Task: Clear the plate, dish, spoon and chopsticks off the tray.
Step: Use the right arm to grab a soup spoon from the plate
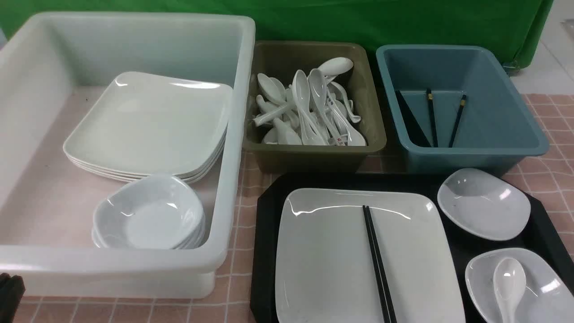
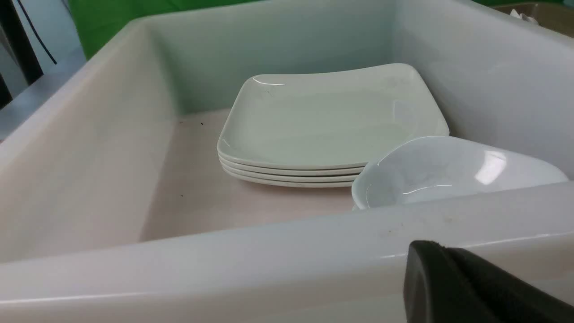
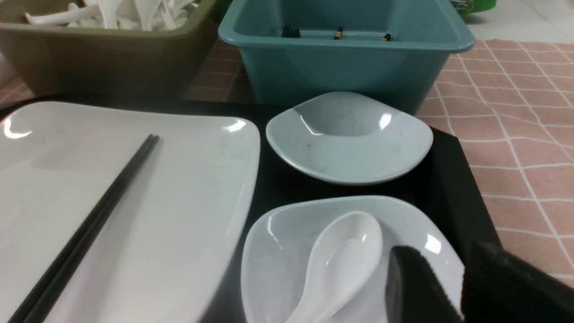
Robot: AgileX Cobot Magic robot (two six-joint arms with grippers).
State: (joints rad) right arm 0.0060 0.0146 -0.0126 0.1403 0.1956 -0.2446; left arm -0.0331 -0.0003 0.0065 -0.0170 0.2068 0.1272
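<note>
From where I stood, the right hand (image 3: 448, 258) was plainly the nearer one. It hung over the near right corner of the tray (image 1: 264, 233), its fingers parted and nothing between them. The spoon (image 3: 341, 255) lay just to the left of those fingers, in the nearer dish (image 3: 278, 242). The spoon's bowl faced up and pointed away, and the stubby handle ran back toward the robot, so its long axis went near to far.

A second dish (image 3: 350, 134) sat farther back on the tray. The chopsticks (image 1: 379, 264) lay side by side across the plate (image 1: 327, 260), also running near to far, further left of that hand.

The left hand (image 1: 9, 287) was well apart from all of it. It sat low at the near left of the counter (image 1: 242, 269), just outside the white tub (image 1: 134, 269), and it was closed. I judged the spoon the right arm's easiest first reach.
</note>
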